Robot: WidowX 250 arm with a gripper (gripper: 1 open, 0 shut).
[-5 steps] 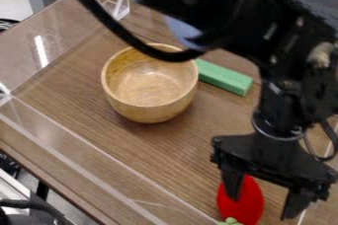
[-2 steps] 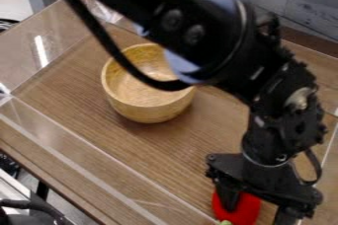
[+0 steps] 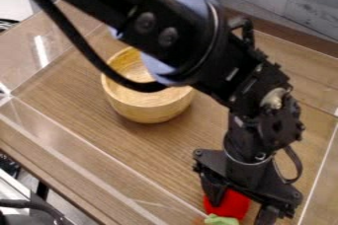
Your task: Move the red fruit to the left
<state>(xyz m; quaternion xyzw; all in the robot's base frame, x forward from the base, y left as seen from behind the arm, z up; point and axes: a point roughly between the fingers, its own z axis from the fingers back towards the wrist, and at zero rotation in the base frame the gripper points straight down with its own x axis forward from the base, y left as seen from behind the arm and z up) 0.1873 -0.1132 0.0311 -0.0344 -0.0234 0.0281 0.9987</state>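
Observation:
The red fruit (image 3: 234, 203) lies near the table's front edge at the lower right, its green leafy cap (image 3: 216, 219) pointing toward the bottom of the view. My gripper (image 3: 244, 207) points straight down over it and is open, with one dark finger on each side of the fruit. The fingers (image 3: 208, 191) reach down to about the fruit's height. I cannot tell whether they touch it. The black arm hides the fruit's upper part.
A wooden bowl (image 3: 142, 97) stands left of centre, partly covered by the arm. The brown wooden table (image 3: 79, 135) has a clear plastic wall along its left and front sides. The fruit lies close to the table's front edge.
The arm has swung left across the view and the gripper has sunk lower around the red fruit. The arm now covers the green block behind it. The jaws stayed open.

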